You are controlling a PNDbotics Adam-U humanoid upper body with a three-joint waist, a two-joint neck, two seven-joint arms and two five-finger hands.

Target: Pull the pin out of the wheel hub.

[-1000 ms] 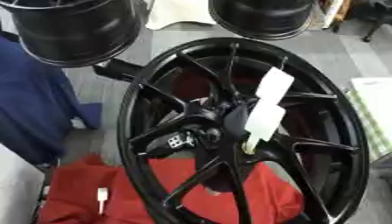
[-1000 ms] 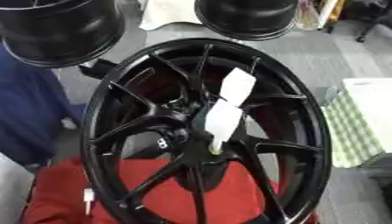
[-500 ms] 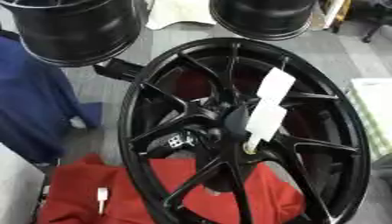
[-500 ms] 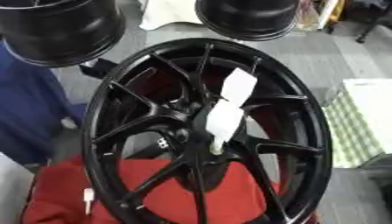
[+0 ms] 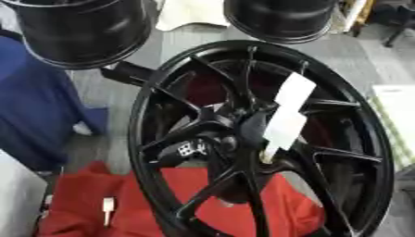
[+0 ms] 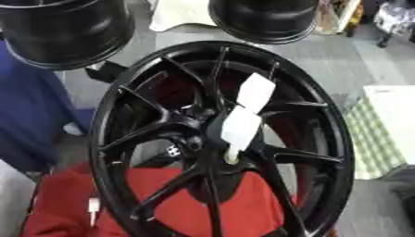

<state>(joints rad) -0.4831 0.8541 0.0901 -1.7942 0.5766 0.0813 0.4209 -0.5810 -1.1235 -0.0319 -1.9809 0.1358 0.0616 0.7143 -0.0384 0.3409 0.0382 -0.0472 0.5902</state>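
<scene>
Neither robot hand can be made out with any certainty. At the middle of the black wheel hub [image 6: 219, 139] there is a dark shape with a small white mark [image 5: 186, 149], but it merges with the black spokes; whether it is a hand, and how its fingers stand, I cannot tell.

The wheel hub stands tilted in the centre of the view, its lower rim over a red cloth [image 5: 170, 199]. Two white tags [image 6: 243, 118] hang one below the other across the spokes just right of the centre — no writing can be read on them. Under the lower tag a small pale piece [image 6: 233, 157] touches a spoke; it may be the pin, but this is not sure.

A small white object [image 5: 108, 206] lies on the red cloth at lower left. Two more black rims [image 5: 81, 32] lie at the top of the view, on the grey floor. A blue cloth [image 5: 36, 102] is at the left, and a green checked surface [image 6: 377, 139] at the right.
</scene>
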